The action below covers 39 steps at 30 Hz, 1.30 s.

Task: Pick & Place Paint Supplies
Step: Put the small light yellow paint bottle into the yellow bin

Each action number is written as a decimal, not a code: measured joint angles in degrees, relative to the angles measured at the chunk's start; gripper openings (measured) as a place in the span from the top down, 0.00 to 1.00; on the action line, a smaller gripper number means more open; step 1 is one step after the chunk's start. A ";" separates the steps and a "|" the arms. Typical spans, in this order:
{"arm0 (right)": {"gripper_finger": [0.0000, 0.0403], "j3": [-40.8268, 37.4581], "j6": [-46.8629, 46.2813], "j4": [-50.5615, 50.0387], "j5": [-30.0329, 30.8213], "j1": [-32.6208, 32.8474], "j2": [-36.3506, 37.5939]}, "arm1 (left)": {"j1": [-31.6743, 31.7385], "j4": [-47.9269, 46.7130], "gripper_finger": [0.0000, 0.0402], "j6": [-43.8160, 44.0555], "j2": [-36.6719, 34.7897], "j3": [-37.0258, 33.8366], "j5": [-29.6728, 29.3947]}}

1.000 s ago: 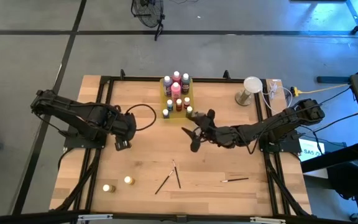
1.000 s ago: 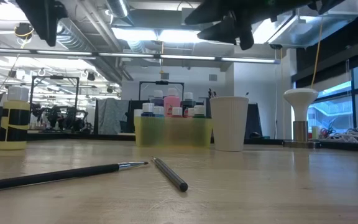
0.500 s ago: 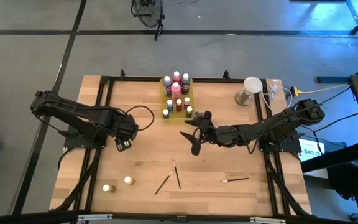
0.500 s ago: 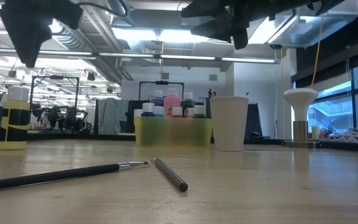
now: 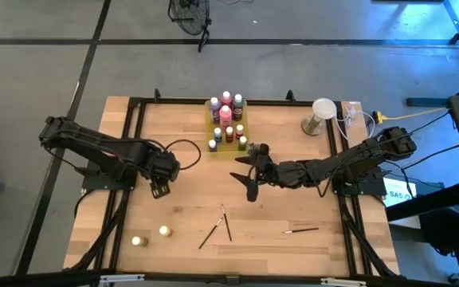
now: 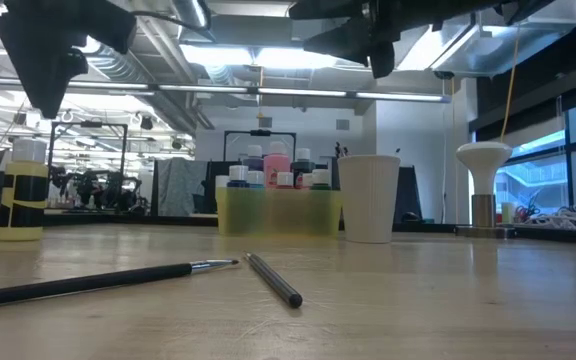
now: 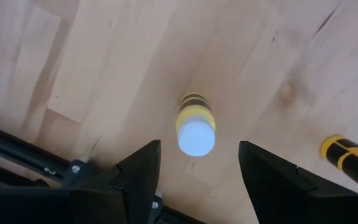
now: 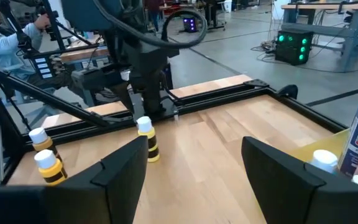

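Note:
A yellow paint bottle with a white cap [image 7: 196,127] stands upright on the wooden table [image 5: 293,199]. My left gripper [image 7: 199,147] hangs open above it, pointing down, a finger on either side and clear of it; in the high view the gripper [image 5: 159,190] hides it. Two more yellow bottles [image 5: 138,241] [image 5: 165,231] stand near the front left. Three thin dark brushes [image 5: 213,231] [image 5: 226,223] [image 5: 301,230] lie flat near the front. My right gripper [image 5: 249,175] is open, held level above mid-table, holding nothing.
A translucent yellow tray [image 5: 210,119] with several bottles stands at the far middle, with a pale cup [image 6: 368,197] beside it. A white mushroom-shaped stand [image 5: 319,114] is at the far right. A black frame rail [image 7: 17,155] runs along the table's left side.
My left gripper has come down toward the yellow bottle under it and rolled slightly, staying open. My right gripper has turned a little at the wrist and its fingers have shifted slightly toward the front.

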State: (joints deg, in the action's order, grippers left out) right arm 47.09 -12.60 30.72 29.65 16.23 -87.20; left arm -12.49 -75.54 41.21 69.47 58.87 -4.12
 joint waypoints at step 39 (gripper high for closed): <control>0.35 0.00 0.04 -0.24 -3.39 -0.01 0.00 | 1.03 9.91 0.47 -1.38 0.05 -12.22 1.61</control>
State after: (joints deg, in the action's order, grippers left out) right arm 47.09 -12.56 30.48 26.26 16.21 -87.20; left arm -11.46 -65.63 39.83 69.52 46.65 -2.51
